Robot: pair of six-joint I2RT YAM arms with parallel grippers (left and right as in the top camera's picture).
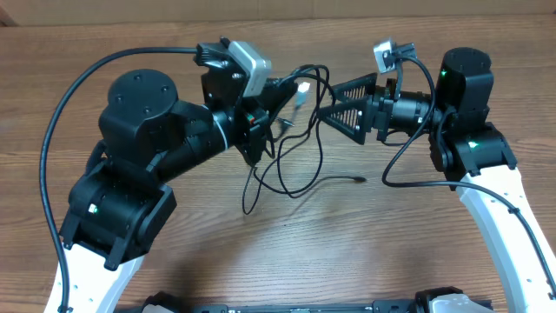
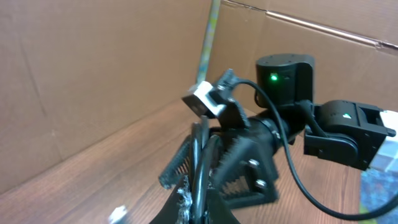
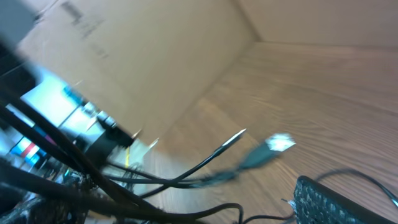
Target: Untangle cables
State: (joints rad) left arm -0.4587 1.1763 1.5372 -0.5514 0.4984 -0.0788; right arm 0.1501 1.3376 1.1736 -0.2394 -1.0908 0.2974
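Several thin black cables (image 1: 295,143) hang in a tangle between my two grippers and trail onto the wooden table. One end with a silver plug (image 1: 302,89) dangles up high, and it also shows in the right wrist view (image 3: 277,143). Another plug end (image 1: 358,180) lies on the table. My left gripper (image 1: 271,106) is shut on a cable strand (image 2: 202,168) and holds it raised. My right gripper (image 1: 334,108) faces it with its fingers spread, open, and cable loops (image 3: 186,180) lie just in front of its tips. One ribbed finger (image 3: 326,200) shows in the right wrist view.
Thicker black arm cables (image 1: 78,87) arc over the left arm and beside the right arm (image 1: 408,165). A cardboard wall (image 2: 93,68) stands at the table's back. A cable loop (image 1: 249,202) reaches toward the table's middle.
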